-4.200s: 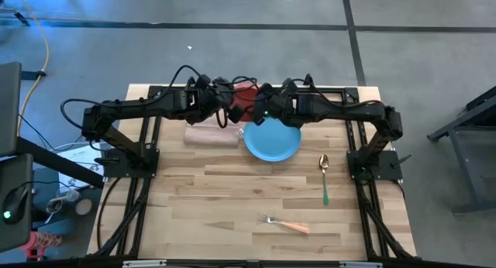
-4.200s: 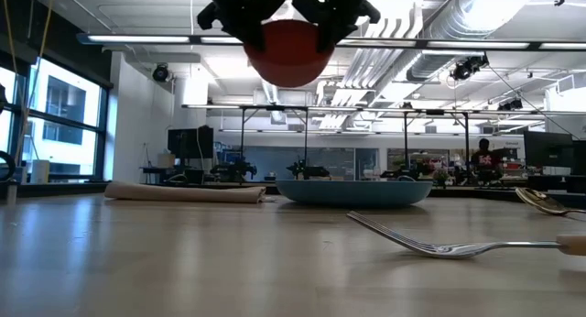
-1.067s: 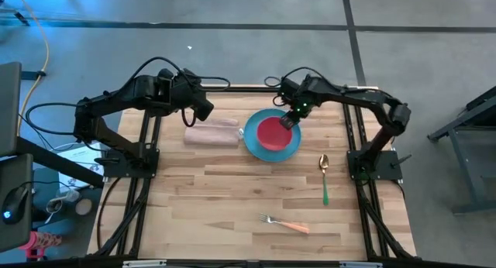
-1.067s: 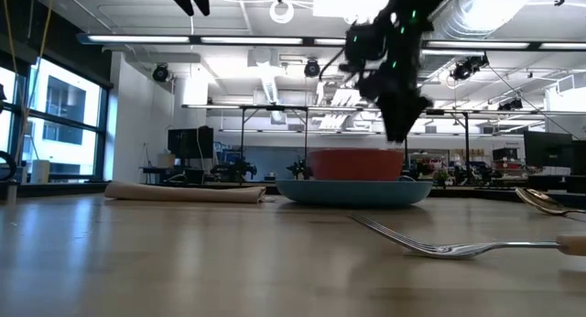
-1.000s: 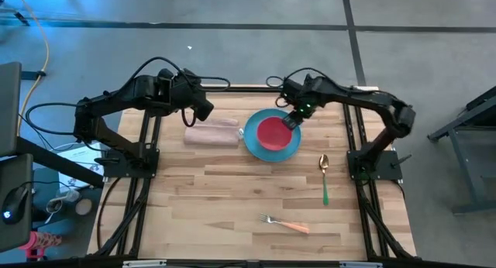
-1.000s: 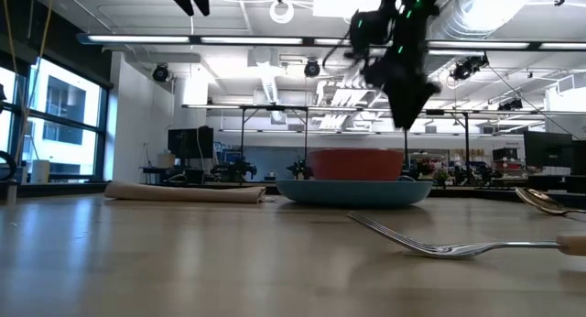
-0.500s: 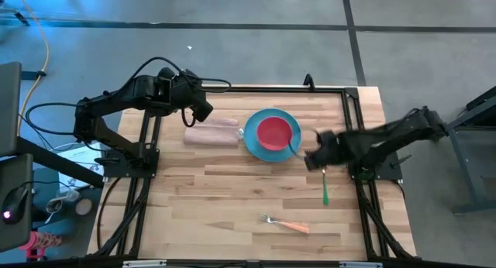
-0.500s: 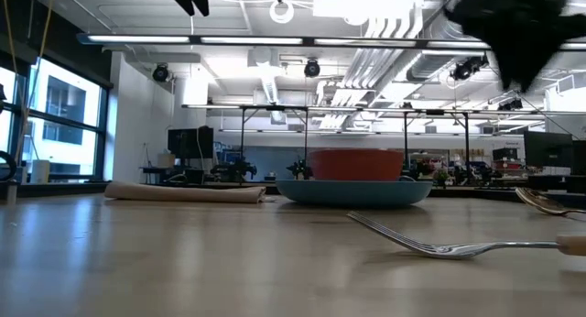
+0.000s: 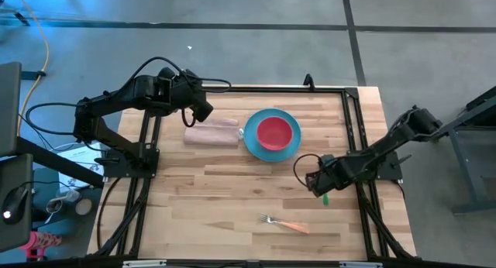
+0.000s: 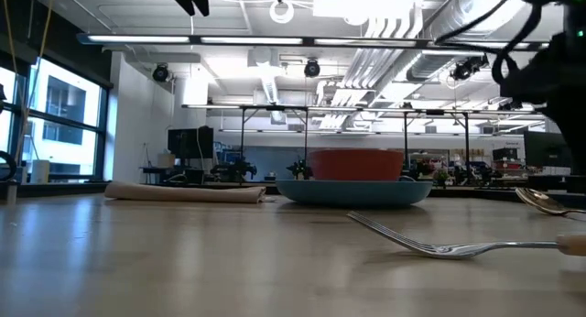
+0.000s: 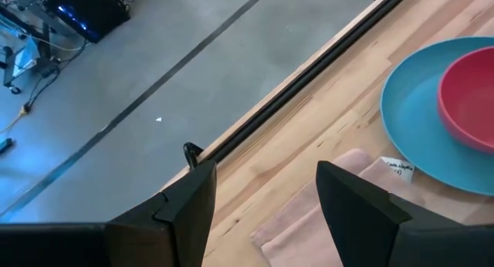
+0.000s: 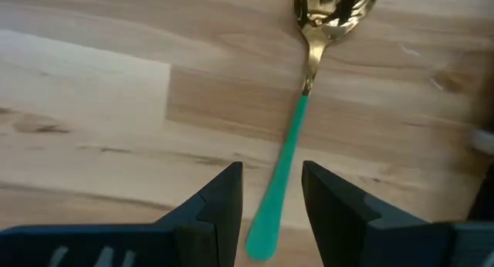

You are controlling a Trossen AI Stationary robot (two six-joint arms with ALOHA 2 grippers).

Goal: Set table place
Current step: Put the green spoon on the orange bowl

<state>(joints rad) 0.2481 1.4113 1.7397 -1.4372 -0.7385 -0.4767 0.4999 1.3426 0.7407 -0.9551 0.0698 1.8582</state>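
Table (image 9: 232,190): light wood butcher-block top in a black frame. Blue plate (image 9: 253,144) lay toward the far edge, at about 1 o'clock from the table's centre in the high view; the red bowl (image 9: 273,133) sat upright inside it, also seen in the low view (image 10: 355,164) above the plate's rim (image 10: 352,191). Beige napkin (image 9: 211,134) lay folded flat at 9 o'clock from the plate, just beside its rim. Spoon (image 12: 297,136), gold bowl and green handle, lay flat on the wood at about 4 o'clock from the plate, mostly covered in the high view by the right arm. Fork (image 9: 285,224), silver tines and orange handle, lay at about 5 o'clock from the table's centre, near the front edge. Right gripper (image 9: 319,183) hung low over the spoon, its two fingers (image 12: 207,213) parted and empty, one on each side of the green handle's end and not touching it. Left gripper (image 9: 203,113) was raised over the far left part of the table, at 11 o'clock from the napkin, fingers (image 11: 189,205) spread apart and holding nothing.
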